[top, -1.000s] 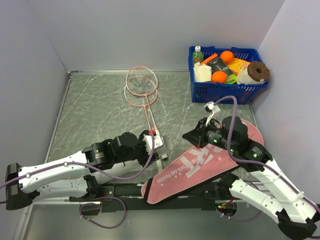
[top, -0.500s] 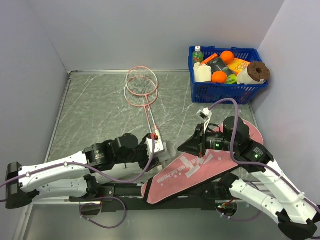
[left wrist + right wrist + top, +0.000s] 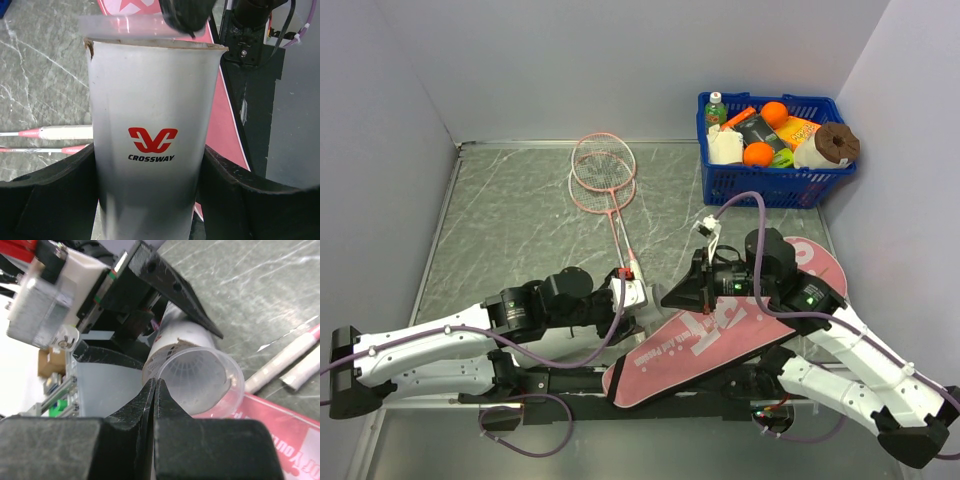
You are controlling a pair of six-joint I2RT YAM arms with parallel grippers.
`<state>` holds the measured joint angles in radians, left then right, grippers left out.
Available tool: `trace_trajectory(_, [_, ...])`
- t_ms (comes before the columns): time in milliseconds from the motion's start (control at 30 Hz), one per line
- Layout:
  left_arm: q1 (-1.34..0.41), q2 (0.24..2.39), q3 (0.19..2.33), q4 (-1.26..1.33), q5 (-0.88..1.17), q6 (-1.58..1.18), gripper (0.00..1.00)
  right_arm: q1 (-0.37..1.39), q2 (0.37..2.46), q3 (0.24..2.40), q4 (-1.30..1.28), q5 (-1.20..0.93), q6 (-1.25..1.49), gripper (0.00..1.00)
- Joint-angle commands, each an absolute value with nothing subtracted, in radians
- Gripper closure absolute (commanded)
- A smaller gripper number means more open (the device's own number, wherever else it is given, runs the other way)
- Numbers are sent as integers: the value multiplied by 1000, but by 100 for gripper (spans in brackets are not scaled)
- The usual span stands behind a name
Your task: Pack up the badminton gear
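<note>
— Checking in: what's the left gripper (image 3: 150, 210) on?
— I have it clamped on the tube (image 3: 152, 100), one finger on each side. The bag (image 3: 720, 335) shows just beyond the tube's open end.
— And the right?
— My right gripper (image 3: 154, 390) has its fingers pressed together, tips right at the tube's mouth, against a clear rim (image 3: 236, 382) there. I can't tell whether anything is pinched.
— Rackets?
— Both rackets (image 3: 605, 180) lie on the tabletop (image 3: 520, 230), heads overlapping toward the far side, handles ending near the left gripper. The bag lies flat under my right arm. The basket (image 3: 770, 185) sits in the far right corner.
</note>
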<state>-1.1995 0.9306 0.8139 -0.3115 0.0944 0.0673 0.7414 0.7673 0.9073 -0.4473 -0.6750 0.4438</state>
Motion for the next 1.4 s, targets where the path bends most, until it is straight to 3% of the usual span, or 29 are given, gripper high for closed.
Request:
trace_trajectory(0, [-1206,902,836,-245,115,75,99,778,770,899,-364,-670,462,100])
trace_trajectory(1367, [-1209,902,836,-245,107,69,99,841,769,842,-252,-684,518,100])
